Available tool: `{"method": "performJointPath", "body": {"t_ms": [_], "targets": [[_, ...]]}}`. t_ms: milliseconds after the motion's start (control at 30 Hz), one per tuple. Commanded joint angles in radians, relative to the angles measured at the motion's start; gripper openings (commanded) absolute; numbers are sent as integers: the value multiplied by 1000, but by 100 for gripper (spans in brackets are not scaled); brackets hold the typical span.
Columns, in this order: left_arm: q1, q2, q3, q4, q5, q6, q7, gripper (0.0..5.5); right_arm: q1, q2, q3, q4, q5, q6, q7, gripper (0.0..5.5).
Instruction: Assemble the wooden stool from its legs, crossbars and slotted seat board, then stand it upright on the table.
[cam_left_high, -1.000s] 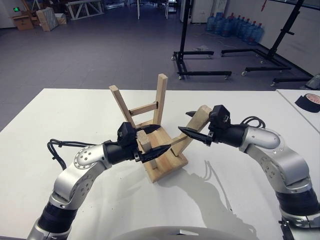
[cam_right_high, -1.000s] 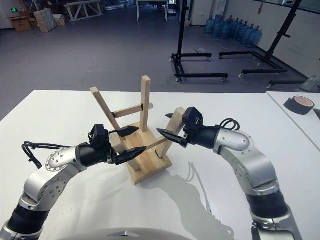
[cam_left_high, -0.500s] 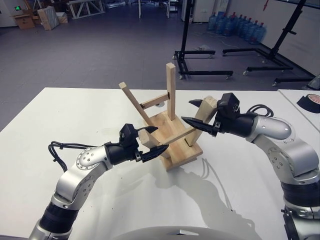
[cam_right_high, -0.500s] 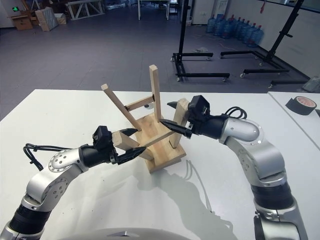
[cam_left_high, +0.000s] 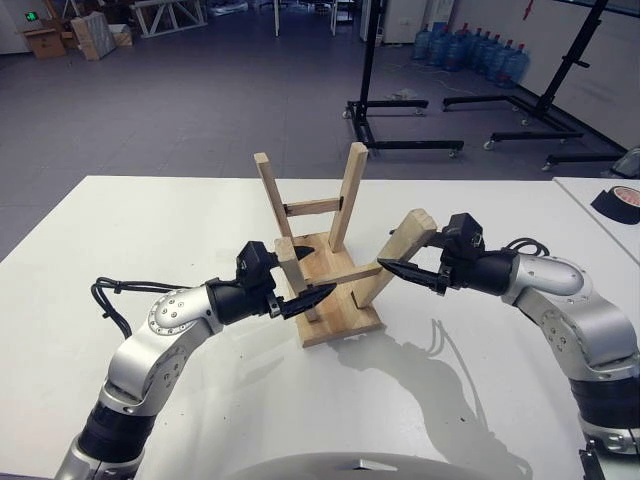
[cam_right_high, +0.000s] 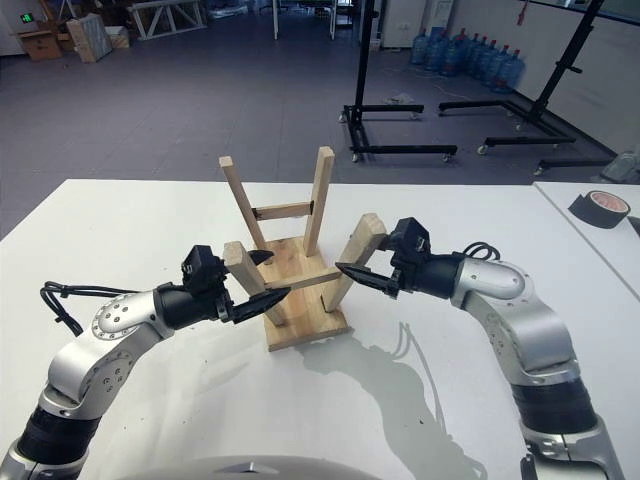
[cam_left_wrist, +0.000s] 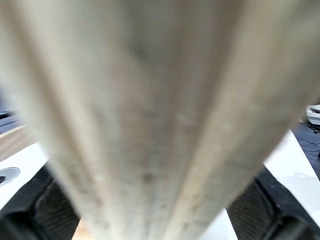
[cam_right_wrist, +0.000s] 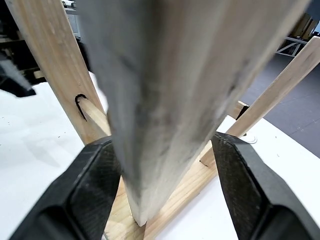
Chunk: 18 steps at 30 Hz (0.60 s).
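Stool (cam_left_high: 330, 262) sits upside down mid-tabletop (cam_left_high: 150, 220), with the seat board (cam_left_high: 345, 318) flat and four legs pointing up. The left pincer (cam_left_high: 318, 270) is clamped on the near left leg (cam_left_high: 293, 272). The right pincer (cam_left_high: 402, 258) is clamped on the near right leg (cam_left_high: 408, 238), which leans outward. Turning it over by two legs looks risky: uneven arm motion could pull a leg from its slot or pop the near crossbar (cam_left_high: 350, 273) free.

Stool (cam_left_high: 350, 310) is made of pale bare wood, matt, with grain faintly seen. Worktop (cam_left_high: 100, 230) is finished white and smooth, with low sheen. Fingers (cam_left_high: 310, 297) are moulded in black matt plastic; pads (cam_right_wrist: 95, 190) are finely textured.
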Motion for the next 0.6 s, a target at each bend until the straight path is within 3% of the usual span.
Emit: {"method": "performJointPath", "body": {"t_ms": [33,133,400,600], "targets": [[0,9,13,-16,-2,11,-4,377,-19,-16,-69,-25,73,28,12,301],[-1,6,10,-11,3,9,-5,377,-54,-20,-136,-49,184,67,20,301],[-17,0,2,8,14,0,-15,377,-204,28,-181,-25,283,77,-48,301],[-27,-2,-3,17,18,-1,-23,377,-466,74,-272,74,480,116,-179,301]]}}
